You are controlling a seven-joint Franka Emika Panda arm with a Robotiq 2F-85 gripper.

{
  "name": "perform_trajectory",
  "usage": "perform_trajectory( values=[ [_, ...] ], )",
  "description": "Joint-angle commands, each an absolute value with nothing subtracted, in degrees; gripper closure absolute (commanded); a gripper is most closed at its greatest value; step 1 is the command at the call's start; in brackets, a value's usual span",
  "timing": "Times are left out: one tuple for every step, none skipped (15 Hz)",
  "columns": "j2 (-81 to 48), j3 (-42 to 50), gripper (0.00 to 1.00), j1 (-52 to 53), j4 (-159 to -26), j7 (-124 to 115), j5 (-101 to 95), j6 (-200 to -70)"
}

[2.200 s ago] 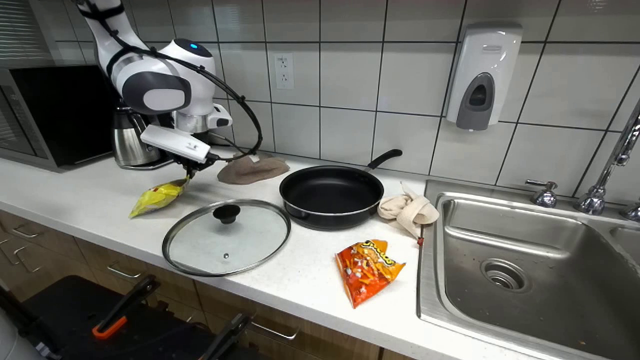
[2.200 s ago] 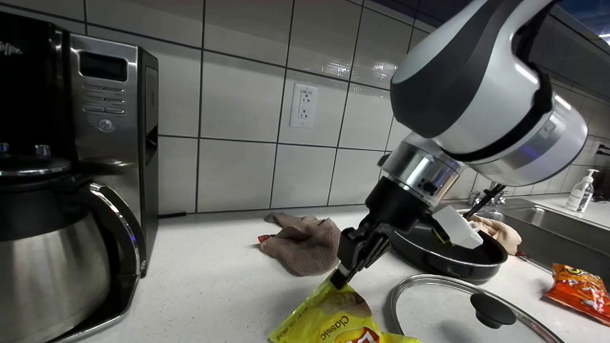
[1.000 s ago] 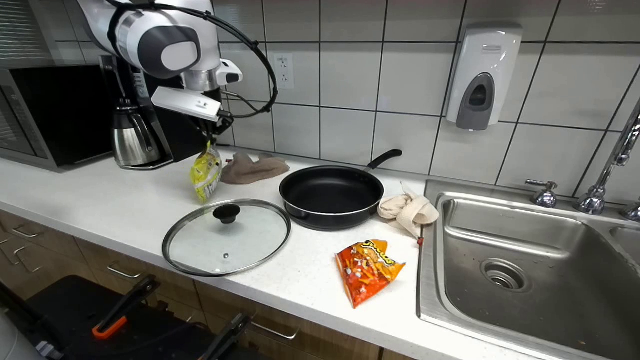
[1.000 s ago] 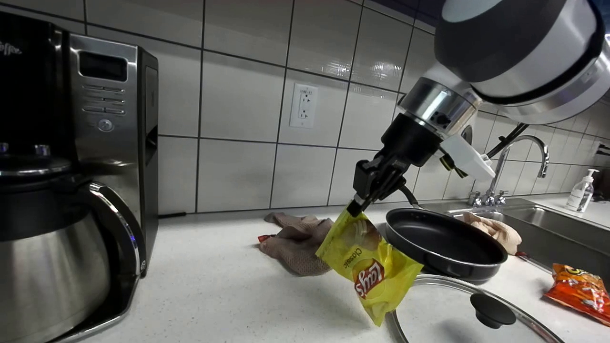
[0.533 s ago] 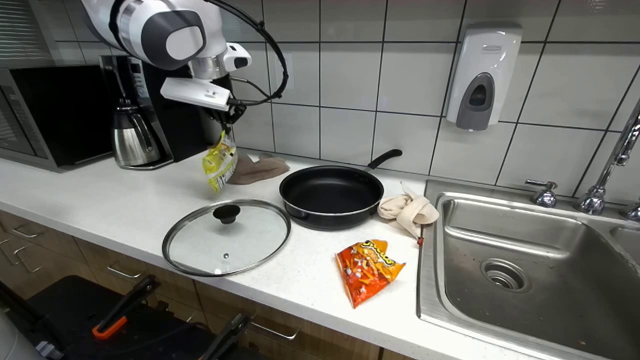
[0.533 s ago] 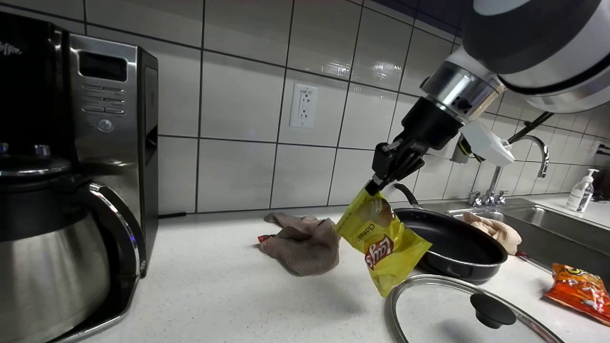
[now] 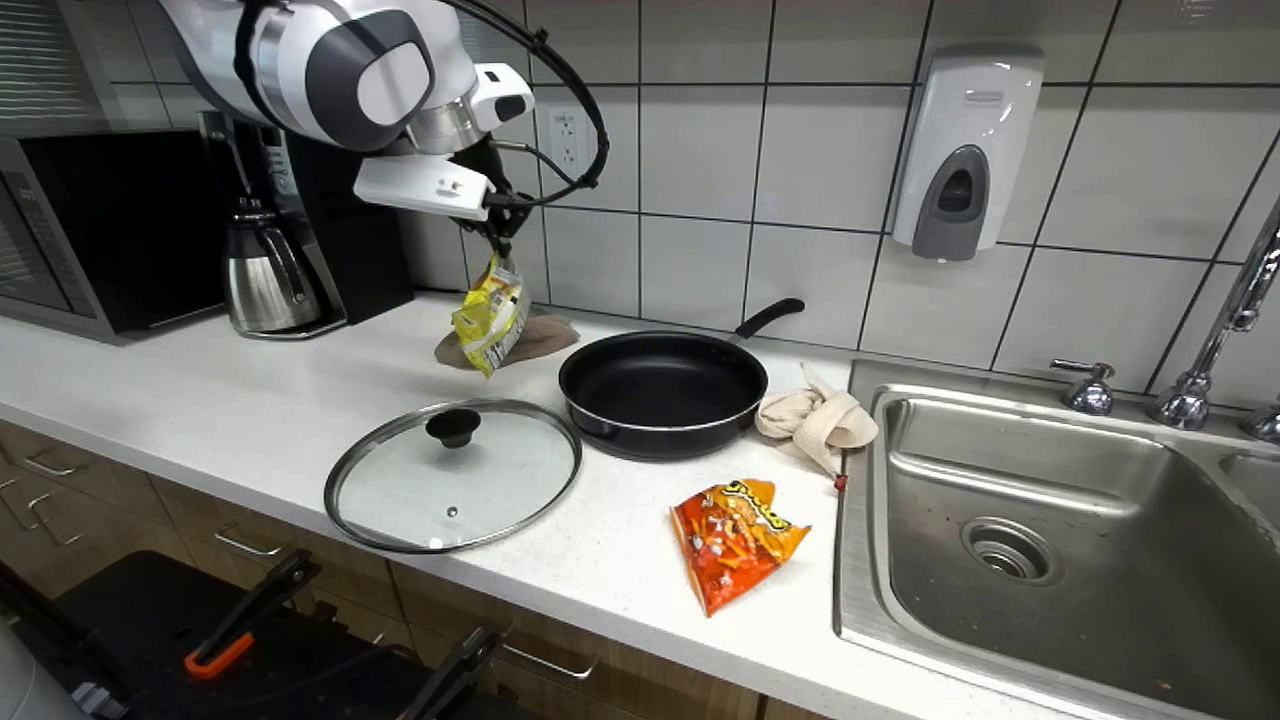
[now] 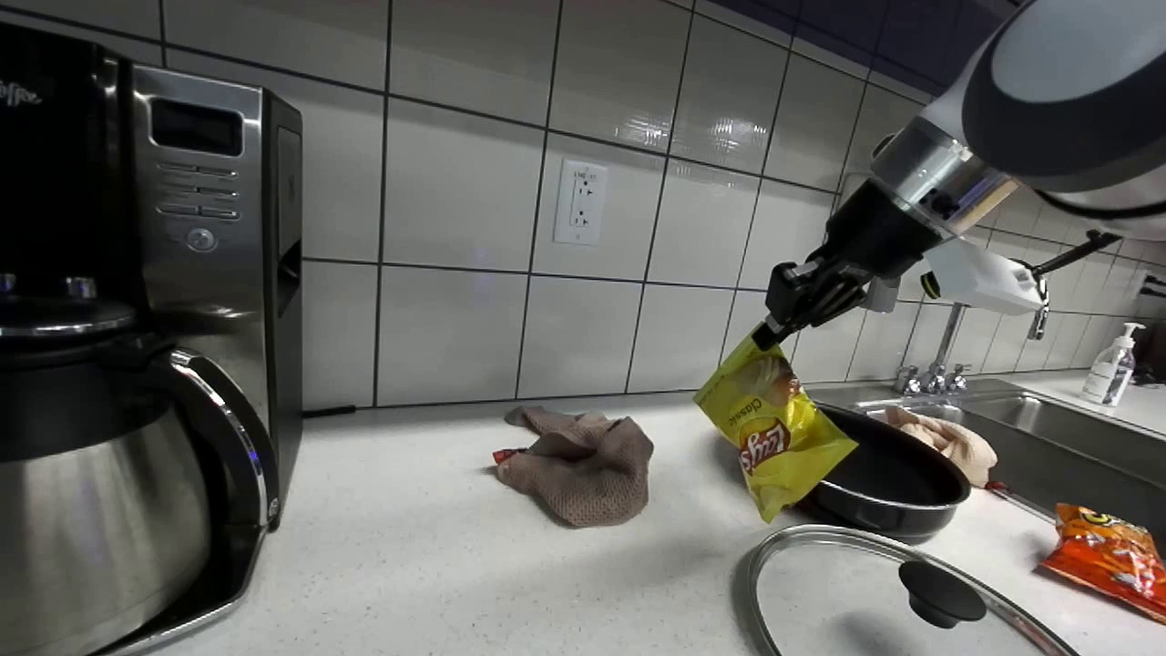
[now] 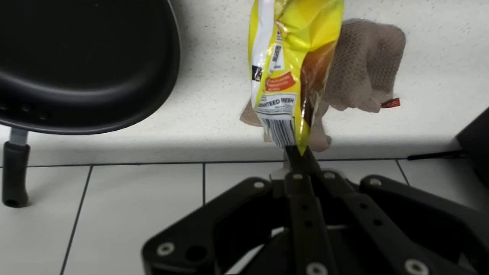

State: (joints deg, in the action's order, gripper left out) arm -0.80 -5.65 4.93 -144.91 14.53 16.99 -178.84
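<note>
A black two-finger robot gripper (image 8: 765, 336) pinches one corner of a crinkled yellow foil chip bag (image 8: 774, 410), its fingertips (image 9: 293, 158) pressed together on the thin foil. The bag (a red Lay's logo (image 8: 765, 444) shows in an exterior view) hangs tilted in the air above the speckled white countertop (image 8: 428, 547). In the wrist view it covers part of a crumpled brown mesh cloth (image 9: 366, 65). Near the bag stands a black frying pan (image 7: 665, 380), and a round clear glass lid (image 7: 400, 490) lies knob up beside it. A knotted beige cloth (image 7: 820, 420) sits between pan and stainless-steel sink (image 7: 1000, 640); an orange-and-red foil snack bag (image 7: 732, 550) rests near the sink.
</note>
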Motion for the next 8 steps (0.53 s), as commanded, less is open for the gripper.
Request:
perform_trajectory(
  values=[
    [3.1,-3.7,1.0,3.9,-149.0,11.3,14.4,-182.5],
    [3.5,-3.2,1.0,3.6,-149.5,11.3,14.6,-183.4],
    [3.8,-2.7,1.0,3.3,-150.2,11.2,14.9,-184.4],
    [4.3,-2.4,1.0,3.3,-150.6,11.8,15.9,-185.3],
    [4.3,-1.9,1.0,2.7,-151.2,12.3,15.5,-187.1],
    [4.4,-1.6,1.0,2.7,-151.2,12.8,16.0,-187.7],
    [4.0,-1.0,1.0,2.5,-150.8,12.9,16.5,-188.3],
    [3.9,-0.4,1.0,1.5,-150.8,8.1,11.4,-188.8]
  ],
)
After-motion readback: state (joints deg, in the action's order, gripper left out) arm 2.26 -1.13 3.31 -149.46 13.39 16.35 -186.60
